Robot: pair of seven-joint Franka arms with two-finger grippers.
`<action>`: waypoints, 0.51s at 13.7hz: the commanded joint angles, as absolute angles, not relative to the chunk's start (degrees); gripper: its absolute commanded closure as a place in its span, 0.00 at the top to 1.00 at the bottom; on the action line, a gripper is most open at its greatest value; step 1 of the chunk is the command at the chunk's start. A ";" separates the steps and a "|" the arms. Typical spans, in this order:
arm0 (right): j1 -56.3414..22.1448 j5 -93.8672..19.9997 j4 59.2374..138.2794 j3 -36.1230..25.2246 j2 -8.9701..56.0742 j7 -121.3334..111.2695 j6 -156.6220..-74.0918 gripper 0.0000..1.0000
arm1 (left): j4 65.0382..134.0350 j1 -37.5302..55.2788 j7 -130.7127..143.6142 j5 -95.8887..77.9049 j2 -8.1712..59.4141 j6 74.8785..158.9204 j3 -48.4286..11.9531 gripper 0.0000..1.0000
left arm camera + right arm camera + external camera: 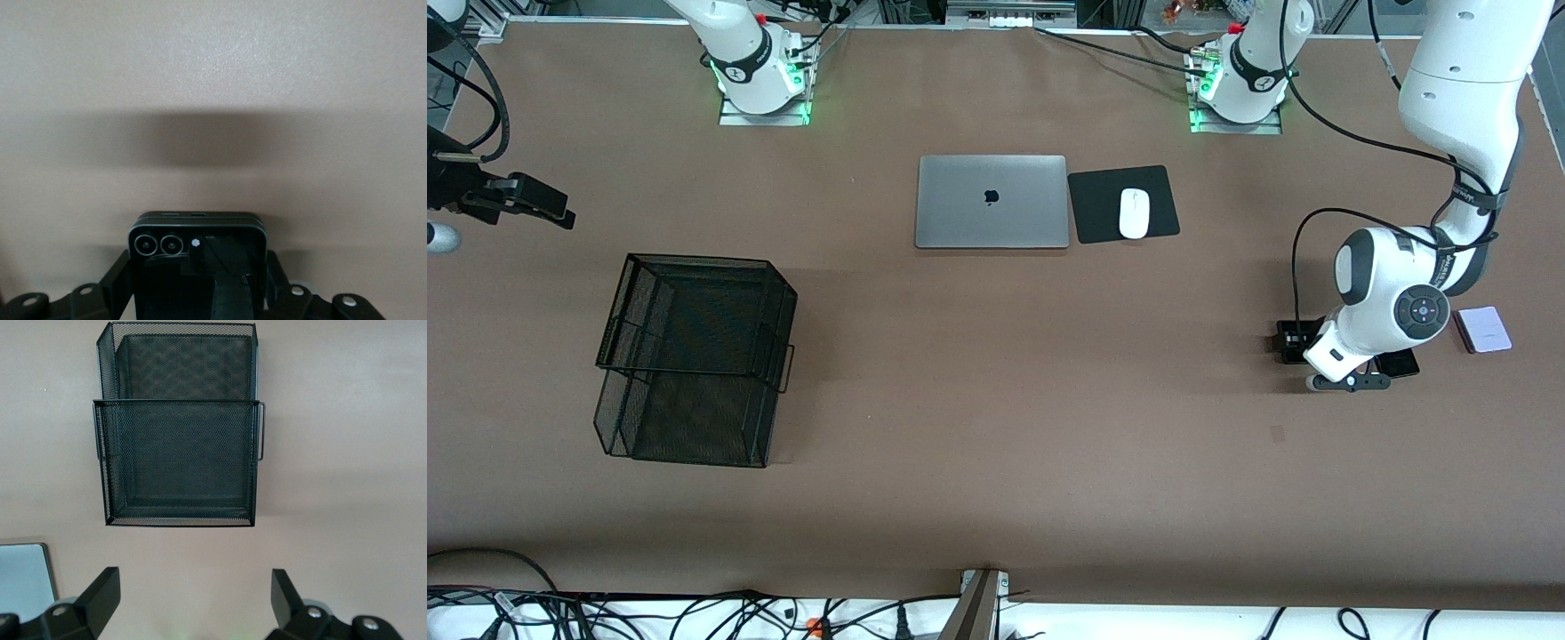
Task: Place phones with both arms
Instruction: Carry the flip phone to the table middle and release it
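Mesh trays: black wire two-tier rack on the counter toward the right arm's end, upper tier set back from the lower; both tiers hold nothing visible; seen from above in the right wrist view.
Laptop: silver, lid closed, flat at mid-counter near the arm bases.
Mouse pad: black, just beside the laptop toward the left arm's end.
Mouse: white, resting on the pad.
Lavender phone: small squarish, pale, flat on the counter at the left arm's end, just beside the left wrist, not touching it.
Black phone: small squarish, twin lenses showing in the left wrist view; in the front view only a dark corner shows under the left wrist.
Left gripper: low at the counter at the left arm's end; jaws sit on either side of the black phone, flanking its edges; contact not clear, cannot tell whether clamped.
In the way: left wrist body covers most of the black phone from the front camera.
Right gripper: up over the counter at the right arm's end, jaws apart, nothing between them; rack in its camera's sight, well apart from the jaws.
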State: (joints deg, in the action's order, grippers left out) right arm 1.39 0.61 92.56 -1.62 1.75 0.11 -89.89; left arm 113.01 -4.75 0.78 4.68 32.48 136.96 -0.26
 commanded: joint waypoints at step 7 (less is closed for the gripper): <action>1.93 -0.26 92.55 -1.41 1.76 0.44 -90.44 1.00 | 94.76 1.90 2.88 -0.09 34.96 117.51 -15.28 0.30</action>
State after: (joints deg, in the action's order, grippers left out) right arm 1.39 0.61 92.56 -1.63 1.78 0.11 -90.12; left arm 99.25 -2.69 1.34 1.26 32.42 119.59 -13.05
